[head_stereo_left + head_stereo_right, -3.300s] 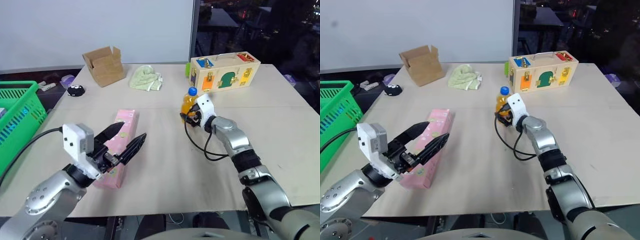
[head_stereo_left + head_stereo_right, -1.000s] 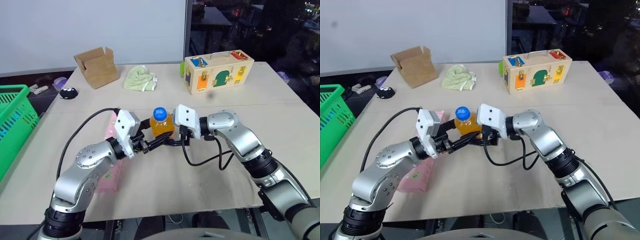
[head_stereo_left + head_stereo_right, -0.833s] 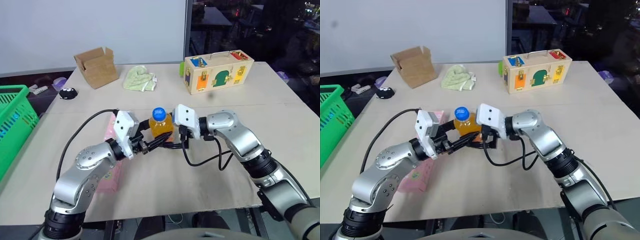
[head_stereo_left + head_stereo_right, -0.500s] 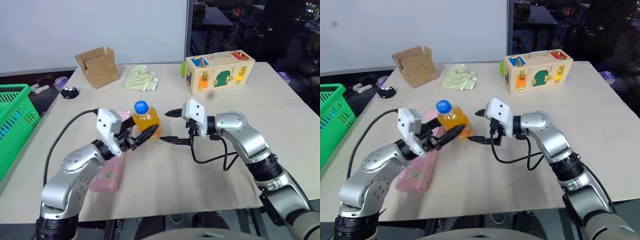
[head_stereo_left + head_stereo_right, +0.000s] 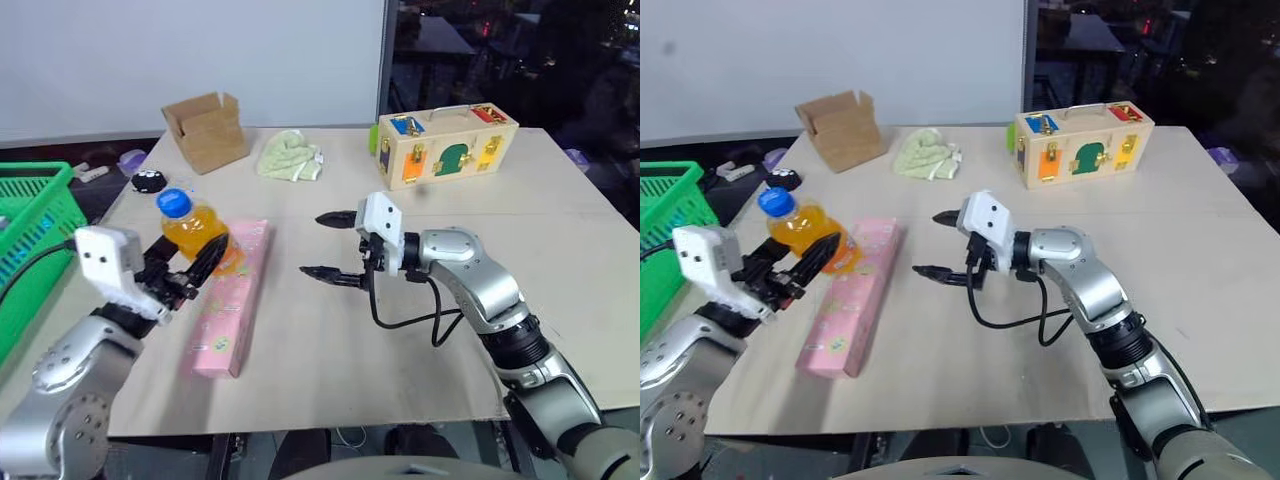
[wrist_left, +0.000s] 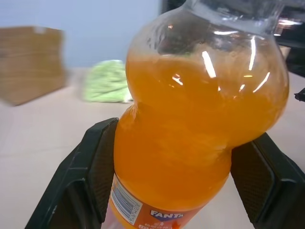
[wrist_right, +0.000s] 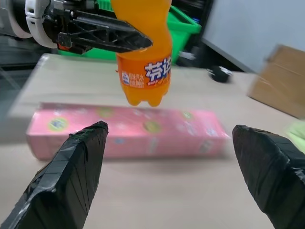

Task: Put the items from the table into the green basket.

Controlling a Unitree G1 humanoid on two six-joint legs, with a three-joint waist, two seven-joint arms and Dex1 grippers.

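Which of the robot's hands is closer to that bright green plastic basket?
Left. The left hand, gripping the orange soda bottle, is beside the green basket; the open right hand hovers over mid-table, farther away.

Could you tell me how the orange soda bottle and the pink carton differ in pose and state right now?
The orange soda bottle is lifted off the table, clamped in the left gripper; the pink carton lies flat on the table, untouched. The bottle is short, rounded and roughly upright with its blue cap on top; the carton is long, flat and boxy. The right gripper stands open near neither. Both are outside the green basket.
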